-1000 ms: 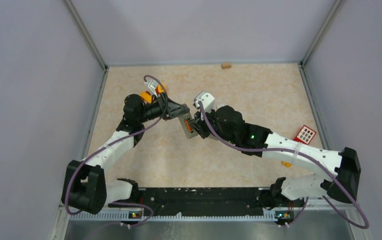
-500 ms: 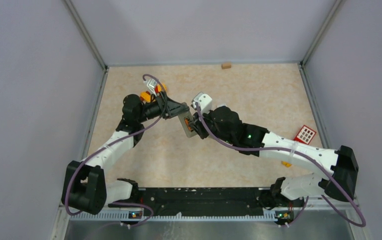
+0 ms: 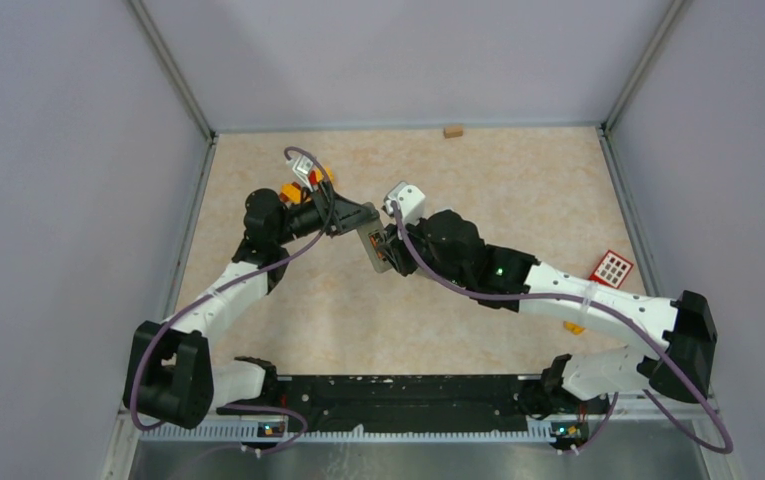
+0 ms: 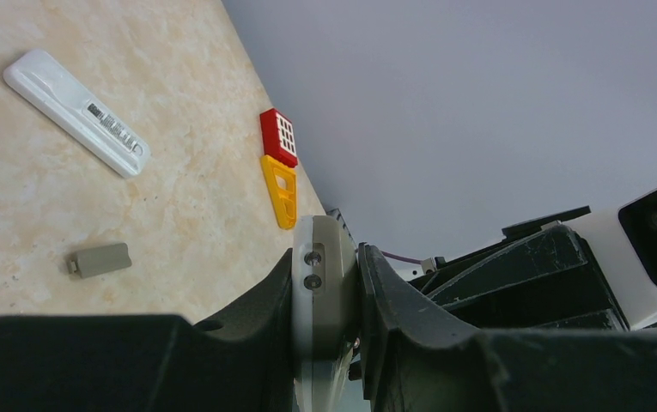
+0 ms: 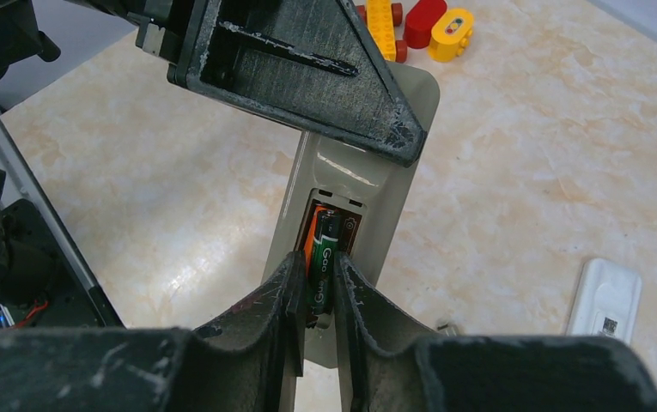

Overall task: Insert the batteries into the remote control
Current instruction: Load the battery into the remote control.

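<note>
Green-black, a battery (image 5: 325,257) sat pinched in the right tool (image 5: 318,273) beside an orange battery (image 5: 312,239) inside the open bay (image 5: 347,225) of the grey remote (image 5: 350,176) that the left tool (image 4: 325,275) clamped, so seating seemed underway, next calling for pressing it flat.

Beige marbled tabletop (image 3: 518,190); plain lavender-grey walls (image 3: 58,150).

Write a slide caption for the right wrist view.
Right jaws hold a green battery in the remote clamped by the left jaws.
</note>
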